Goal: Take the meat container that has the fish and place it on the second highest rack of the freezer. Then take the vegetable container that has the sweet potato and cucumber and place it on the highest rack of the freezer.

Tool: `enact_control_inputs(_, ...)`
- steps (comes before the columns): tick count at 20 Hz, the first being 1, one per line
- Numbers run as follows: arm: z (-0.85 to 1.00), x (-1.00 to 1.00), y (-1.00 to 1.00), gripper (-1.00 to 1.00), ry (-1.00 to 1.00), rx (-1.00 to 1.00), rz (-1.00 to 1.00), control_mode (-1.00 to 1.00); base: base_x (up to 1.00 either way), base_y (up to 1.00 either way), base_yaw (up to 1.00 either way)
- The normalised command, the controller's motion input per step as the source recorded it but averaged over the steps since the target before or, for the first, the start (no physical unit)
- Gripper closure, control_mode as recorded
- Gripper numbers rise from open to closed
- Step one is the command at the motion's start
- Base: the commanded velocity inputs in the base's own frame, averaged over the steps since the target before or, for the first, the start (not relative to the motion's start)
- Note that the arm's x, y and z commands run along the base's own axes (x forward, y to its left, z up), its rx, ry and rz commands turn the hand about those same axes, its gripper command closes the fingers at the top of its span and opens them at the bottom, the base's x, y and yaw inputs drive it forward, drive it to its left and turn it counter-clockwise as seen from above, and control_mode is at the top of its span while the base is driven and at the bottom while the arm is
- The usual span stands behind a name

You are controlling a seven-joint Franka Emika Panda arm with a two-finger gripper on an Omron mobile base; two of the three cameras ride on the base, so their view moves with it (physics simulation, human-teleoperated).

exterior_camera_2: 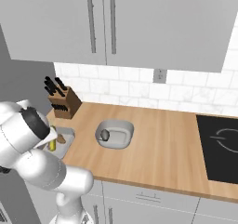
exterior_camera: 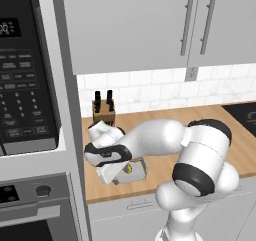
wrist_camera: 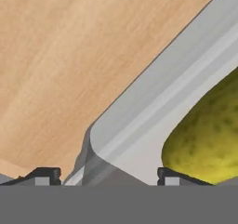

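The vegetable container (exterior_camera: 136, 169), a rectangular grey tray, sits on the counter's left end, in front of the knife block. My gripper (exterior_camera: 119, 177) reaches down onto its near edge. In the hand view the gripper (wrist_camera: 110, 174) is open, with the tray's wall (wrist_camera: 139, 121) running between the two finger tips. The yellow-green cucumber (wrist_camera: 209, 139) lies just inside that wall. From the right, the cucumber (exterior_camera_2: 52, 144) and sweet potato (exterior_camera_2: 60, 138) peek out beside my arm. The oval meat container (exterior_camera_2: 122, 135) holds the fish (exterior_camera_2: 105, 135) mid-counter. The freezer is out of view.
A knife block (exterior_camera: 103, 112) stands against the tiled wall behind the tray. An oven stack (exterior_camera: 27, 110) rises to the left of the counter. A black cooktop (exterior_camera_2: 218, 146) lies at the right end. Upper cabinets (exterior_camera_2: 107, 23) hang overhead.
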Motion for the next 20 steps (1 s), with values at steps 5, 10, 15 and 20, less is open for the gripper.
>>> enact_control_inputs(5, -0.31, 0.0, -0.03, 1.0, 0.0, 0.0, 0.02, -1.0, 0.0, 0.0, 0.0)
enact_control_inputs(10, -0.33, -0.02, -0.05, 1.0, 0.03, 0.04, 0.0, -1.0, 0.0, 0.0, 0.0)
enact_control_inputs(15, -0.09, -0.14, -0.24, 1.0, -0.07, 0.03, 0.0, -1.0, 0.0, 0.0, 0.0)
enact_control_inputs(20, 0.76, -0.21, -0.41, 1.0, -0.06, 0.0, 0.0, -1.0, 0.0, 0.0, 0.0)
